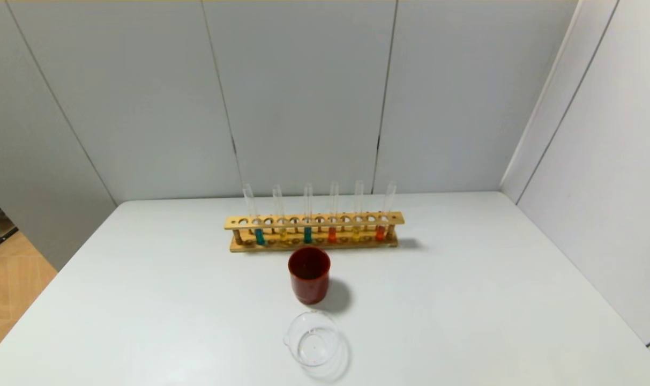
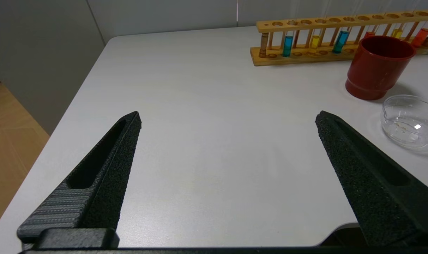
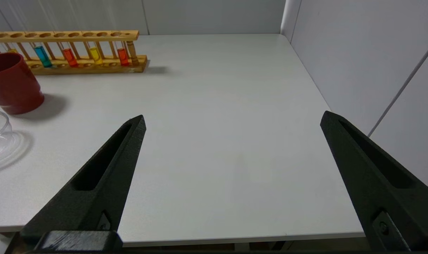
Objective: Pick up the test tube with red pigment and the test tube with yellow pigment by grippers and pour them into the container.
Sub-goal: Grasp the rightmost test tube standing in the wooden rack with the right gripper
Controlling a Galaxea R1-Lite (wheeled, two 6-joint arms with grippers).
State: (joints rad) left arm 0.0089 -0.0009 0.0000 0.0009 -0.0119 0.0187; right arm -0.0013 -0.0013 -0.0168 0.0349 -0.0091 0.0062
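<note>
A wooden rack [image 1: 314, 220] at the middle back of the table holds several upright glass tubes. Two hold red liquid [image 1: 332, 235] [image 1: 380, 232], two hold yellow liquid [image 1: 282, 234] [image 1: 356, 234], and two hold teal. The container, a low clear glass beaker [image 1: 312, 339], sits near the front edge and looks empty. My left gripper [image 2: 228, 118] is open over bare table at the front left, far from the rack [image 2: 341, 24]. My right gripper [image 3: 233, 120] is open above the front right edge. Neither arm shows in the head view.
A dark-red cup [image 1: 309, 273] stands between the rack and the beaker, close in front of the middle tubes. Grey wall panels close in the back and the right side [image 1: 598, 161]. The table's left edge drops to a wooden floor [image 1: 14, 279].
</note>
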